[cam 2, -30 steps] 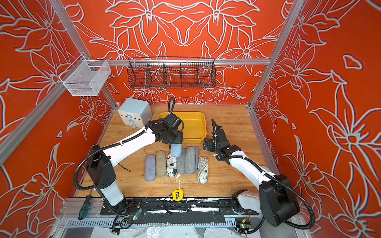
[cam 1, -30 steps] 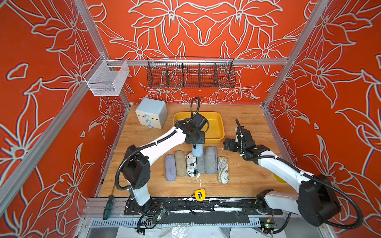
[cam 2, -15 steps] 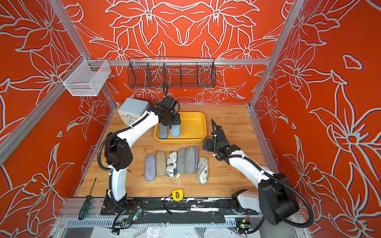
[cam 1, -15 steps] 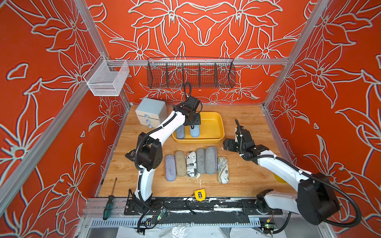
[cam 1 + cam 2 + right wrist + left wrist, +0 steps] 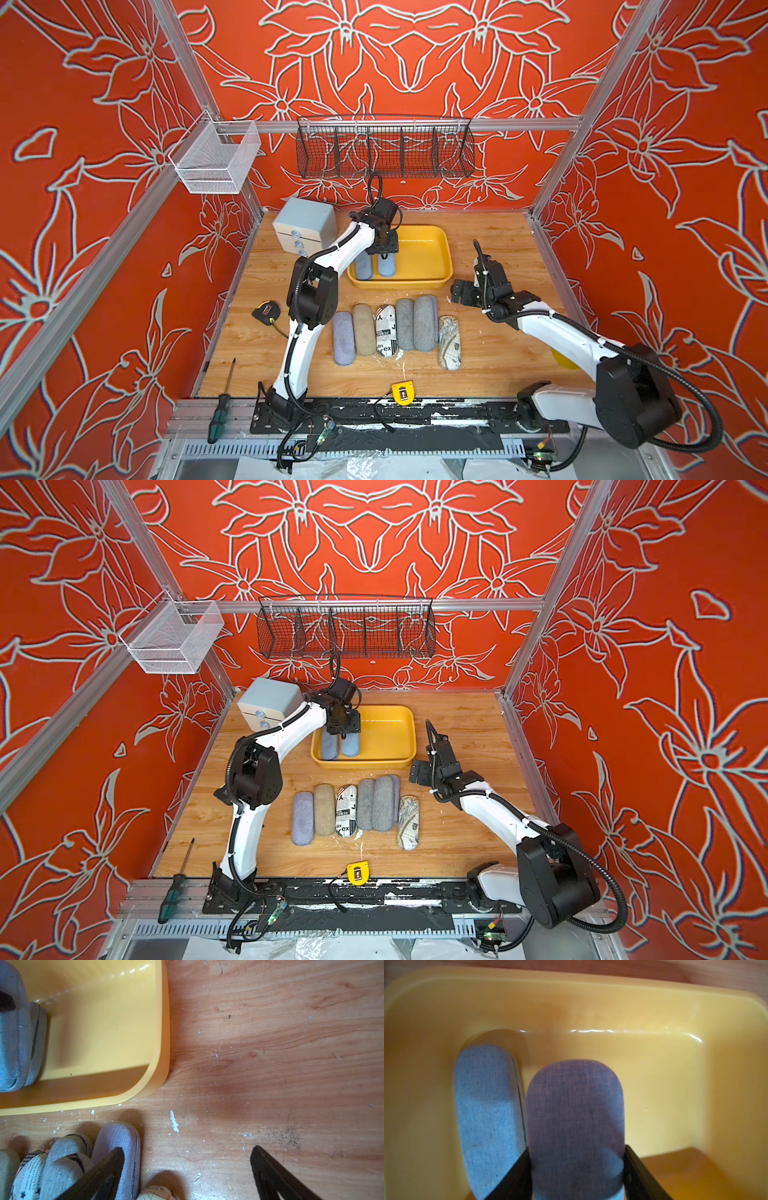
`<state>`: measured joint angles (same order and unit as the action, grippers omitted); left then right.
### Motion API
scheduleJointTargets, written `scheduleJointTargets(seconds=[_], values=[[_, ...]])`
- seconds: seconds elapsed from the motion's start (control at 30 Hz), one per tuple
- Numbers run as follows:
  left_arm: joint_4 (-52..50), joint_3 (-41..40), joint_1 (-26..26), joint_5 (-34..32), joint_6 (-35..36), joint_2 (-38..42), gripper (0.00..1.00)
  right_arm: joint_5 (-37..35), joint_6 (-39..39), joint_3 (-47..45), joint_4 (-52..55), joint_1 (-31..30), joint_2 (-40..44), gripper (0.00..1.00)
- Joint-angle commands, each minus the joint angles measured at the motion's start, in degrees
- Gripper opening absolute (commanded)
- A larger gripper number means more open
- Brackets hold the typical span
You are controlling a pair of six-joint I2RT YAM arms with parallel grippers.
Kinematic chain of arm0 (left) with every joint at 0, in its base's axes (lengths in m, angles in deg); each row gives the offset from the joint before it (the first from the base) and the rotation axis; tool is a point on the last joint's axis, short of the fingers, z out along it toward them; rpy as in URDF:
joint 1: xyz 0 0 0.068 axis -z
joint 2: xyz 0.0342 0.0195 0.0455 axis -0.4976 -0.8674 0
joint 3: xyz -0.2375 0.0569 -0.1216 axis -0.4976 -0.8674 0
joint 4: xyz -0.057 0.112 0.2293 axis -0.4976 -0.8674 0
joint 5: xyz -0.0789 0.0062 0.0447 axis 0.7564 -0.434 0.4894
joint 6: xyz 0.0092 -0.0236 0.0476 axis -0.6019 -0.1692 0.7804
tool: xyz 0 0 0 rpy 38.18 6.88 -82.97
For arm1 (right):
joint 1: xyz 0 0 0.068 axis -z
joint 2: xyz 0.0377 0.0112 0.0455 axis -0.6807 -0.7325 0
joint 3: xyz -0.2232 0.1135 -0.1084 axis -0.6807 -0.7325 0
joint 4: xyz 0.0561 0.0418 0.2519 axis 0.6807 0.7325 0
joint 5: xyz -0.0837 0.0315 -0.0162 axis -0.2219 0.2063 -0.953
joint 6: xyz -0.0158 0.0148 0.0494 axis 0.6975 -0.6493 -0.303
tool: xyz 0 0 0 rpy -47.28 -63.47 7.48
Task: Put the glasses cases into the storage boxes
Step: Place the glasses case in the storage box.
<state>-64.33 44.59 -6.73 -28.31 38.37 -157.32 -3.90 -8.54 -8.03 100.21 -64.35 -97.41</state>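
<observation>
Yellow plastic forms the tray (image 5: 419, 253) at the back of the wooden desk (image 5: 498, 357) in both top views. The left arm (image 5: 345, 245) reaches into it, jaws clenched on a light blue case (image 5: 387, 266). This case lines up just beside another blue case (image 5: 363, 266) at the tray's cabinet end, probably to save room for more. The remaining cases (image 5: 385, 331) lie in a row between the tray and the desk's front edge. The right arm (image 5: 552, 332) waits near the row's end, jaws released and empty. A drawer cabinet (image 5: 305, 224) stands close beside the left arm.

From the left wrist, black jaws grip the held case (image 5: 575, 1122) at both sides. Whether it touches the tray floor (image 5: 654, 1064) is unclear.

From the right wrist, spread jaws frame bare desk (image 5: 270, 1043), with a lavender case (image 5: 118, 1147) and the tray corner (image 5: 160, 1043) close by.
</observation>
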Motion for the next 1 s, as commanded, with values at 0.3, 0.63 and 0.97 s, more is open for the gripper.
scheduleJointTargets(seconds=[0.3, 0.63, 0.97], values=[[3.99, -0.54, -2.15, 0.83, 1.02, -4.48, 0.53, 0.66, -0.42, 0.71, 0.22, 0.5, -0.36, 0.97], [4.43, -0.22, -3.4, 1.03, 0.95, -6.37, 0.56, 1.39, -0.43, 2.22, 0.93, 0.51, -1.47, 0.97], [3.9, 0.39, -3.35, 2.19, 1.2, -3.18, 0.8, 3.06, 0.01, 3.54, 0.29, 0.49, -3.18, 0.97]])
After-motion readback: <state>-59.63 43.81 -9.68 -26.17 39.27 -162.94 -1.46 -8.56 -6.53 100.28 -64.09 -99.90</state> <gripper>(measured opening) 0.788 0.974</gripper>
